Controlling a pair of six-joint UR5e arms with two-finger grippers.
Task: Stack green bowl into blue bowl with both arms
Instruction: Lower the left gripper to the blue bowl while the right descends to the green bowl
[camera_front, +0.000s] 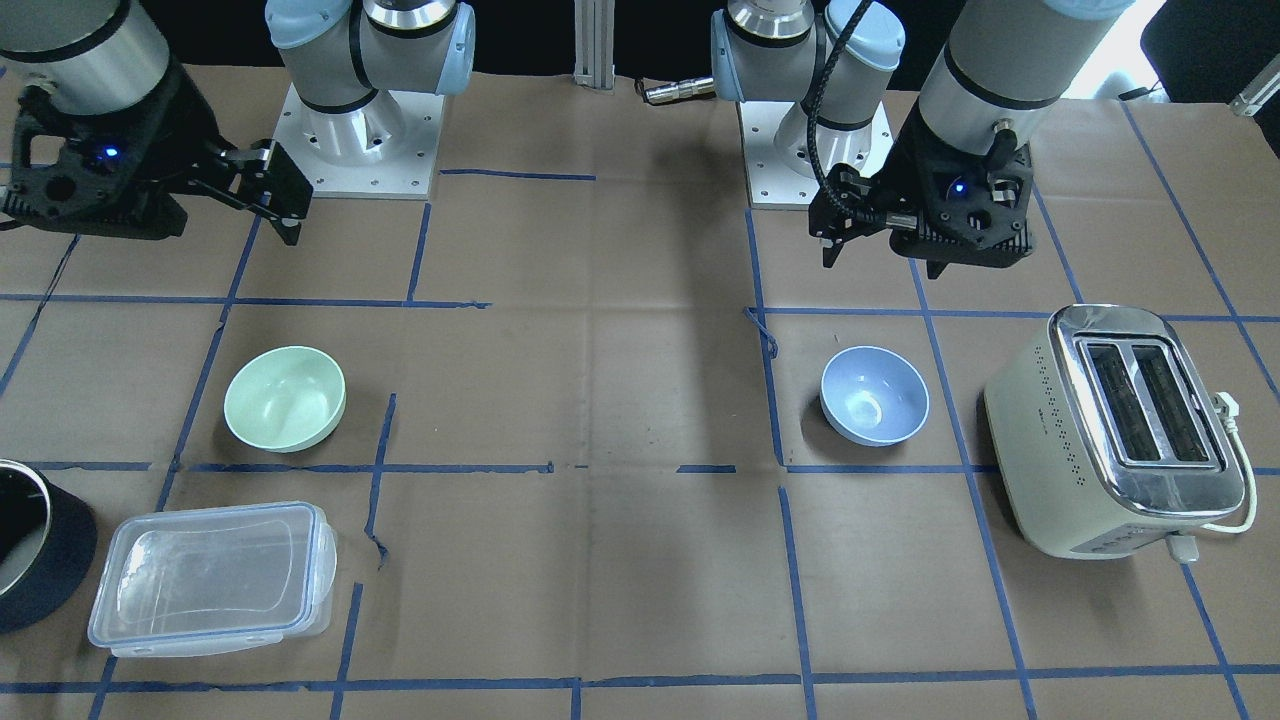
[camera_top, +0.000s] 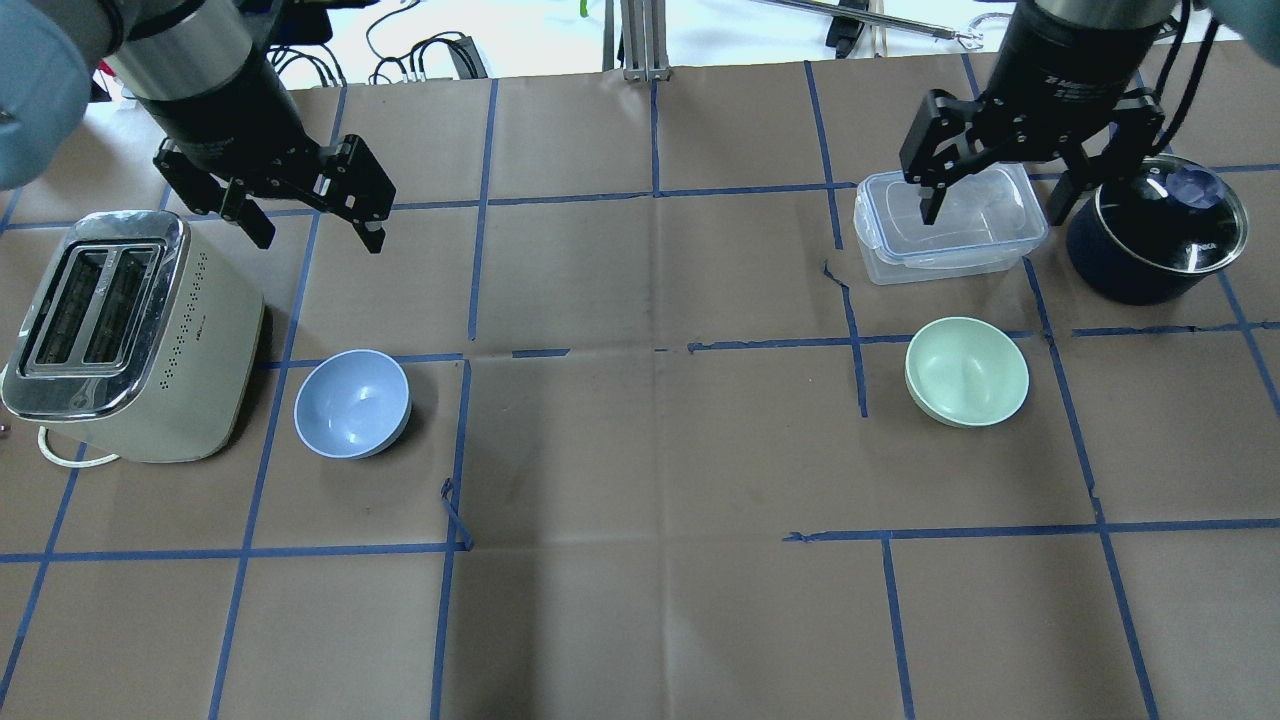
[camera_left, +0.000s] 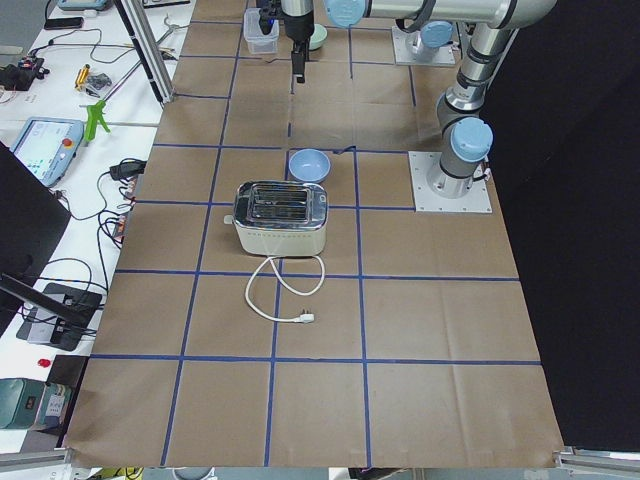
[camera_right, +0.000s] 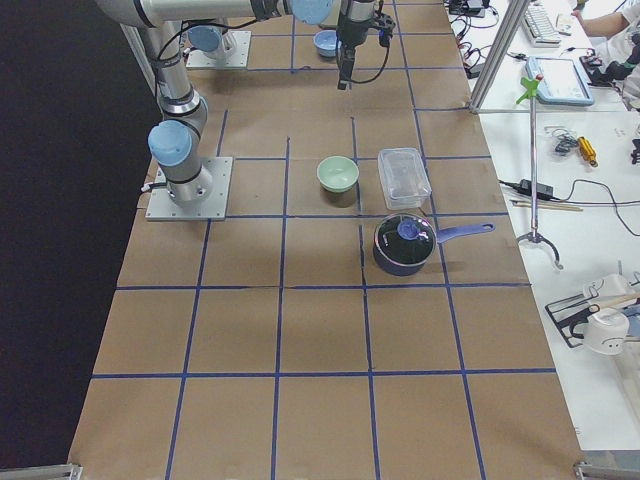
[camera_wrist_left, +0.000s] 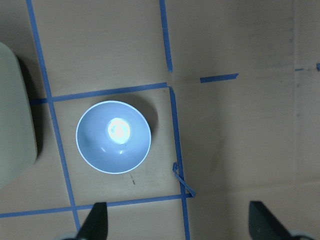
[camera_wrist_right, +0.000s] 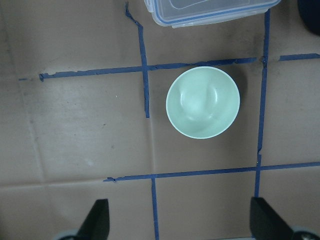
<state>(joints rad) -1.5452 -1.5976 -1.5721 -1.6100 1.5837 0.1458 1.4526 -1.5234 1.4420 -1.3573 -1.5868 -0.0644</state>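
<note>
I'm hovering the right gripper and the left gripper, jaws spread wide. The green bowl is looking light, stiff and slick, so I'm aiming to pinch its rim.

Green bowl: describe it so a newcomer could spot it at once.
Start at the dark saucepan at the table's end on the robot's right; the clear lidded container lies beside it. The green bowl stands robot-side of that container, empty and upright. It is pale mint, unlike the blue bowl by the toaster at the other end.
</note>
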